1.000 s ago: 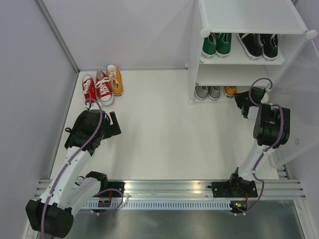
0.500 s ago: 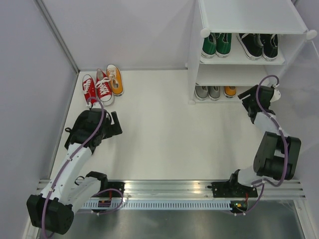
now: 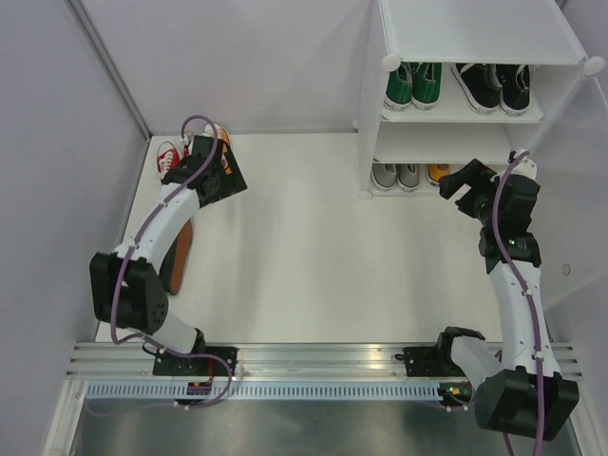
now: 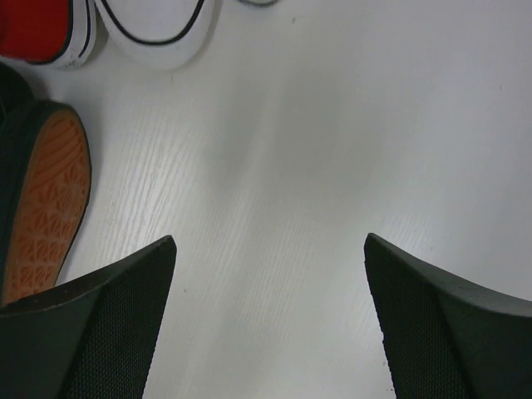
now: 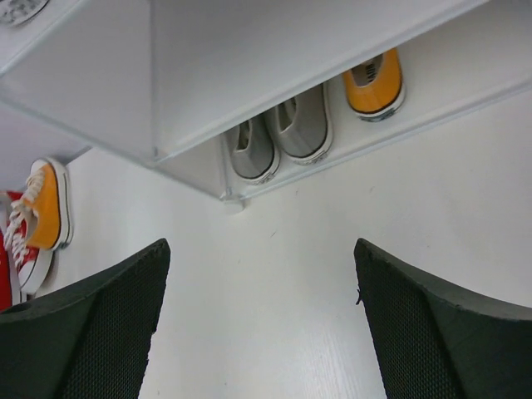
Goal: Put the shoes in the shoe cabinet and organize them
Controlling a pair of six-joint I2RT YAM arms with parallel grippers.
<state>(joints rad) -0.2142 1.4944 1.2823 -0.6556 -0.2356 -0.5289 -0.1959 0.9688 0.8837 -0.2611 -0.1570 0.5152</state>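
The shoe cabinet [image 3: 475,38] stands at the back right. Green shoes [image 3: 413,84] and black shoes [image 3: 494,87] fill an upper tier. Grey shoes [image 3: 396,175] and one orange shoe [image 3: 439,173] sit in the bottom tier. My right gripper [image 3: 461,190] hangs open and empty just in front of that tier; its view shows the grey shoes [image 5: 278,137] and the orange shoe [image 5: 374,83]. My left gripper [image 3: 211,176] is open over the floor beside the red shoes [image 3: 169,154] and another orange shoe [image 3: 218,133]. A dark shoe [image 4: 41,199] lies on its side, orange sole showing.
Grey walls close in the left and back sides. The dark shoe [image 3: 178,255] lies under my left arm near the left wall. The cabinet's corner foot [image 5: 230,202] stands on the floor ahead of my right gripper [image 5: 259,245].
My left arm has swung forward to the red and orange shoes, uncovering the dark shoe. My right gripper has opened wide and risen.
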